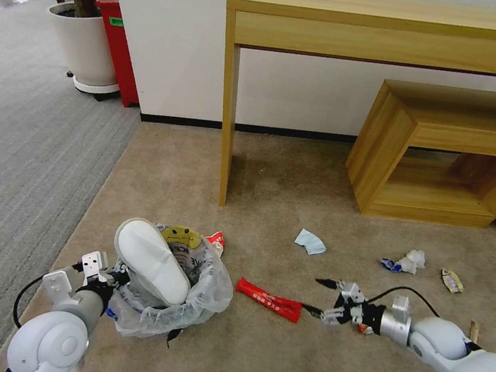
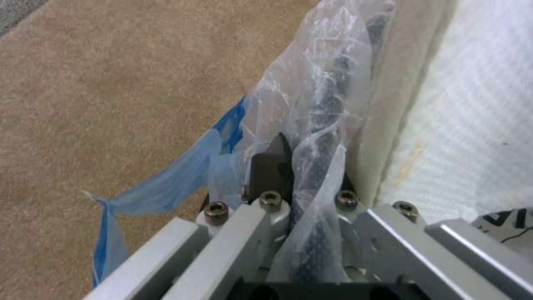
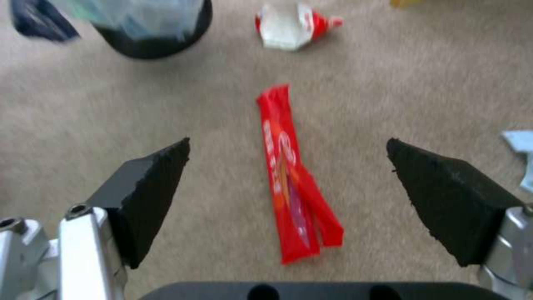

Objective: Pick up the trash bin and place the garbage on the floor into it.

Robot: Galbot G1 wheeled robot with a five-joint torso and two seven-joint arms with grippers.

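R gripper (image 3: pixel 289 146) fingers wide over long flat red wrapper (image 3: pixel 291 179); L gripper (image 2: pixel 302 175) pinching crinkly bag.

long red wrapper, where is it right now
The long red wrapper lies flat on the beige carpet in the head view, between the trash bin on the left and the open right end effector, whose fingers flank it.

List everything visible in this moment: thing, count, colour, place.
bin: 1, dark, clear liner, left on carpet
slipper: 1, white, in bin
long wrapper: 1, red, between bin and right end effector
small wrapper: 1, red-white, behind bin
paper: 1, pale blue, mid carpet
crumpled litter: 1, white-blue, right
can: 1, yellowish, far right
console table: 1, wood, wall
left end effector: shut on bin rim
right end effector: open, near long wrapper
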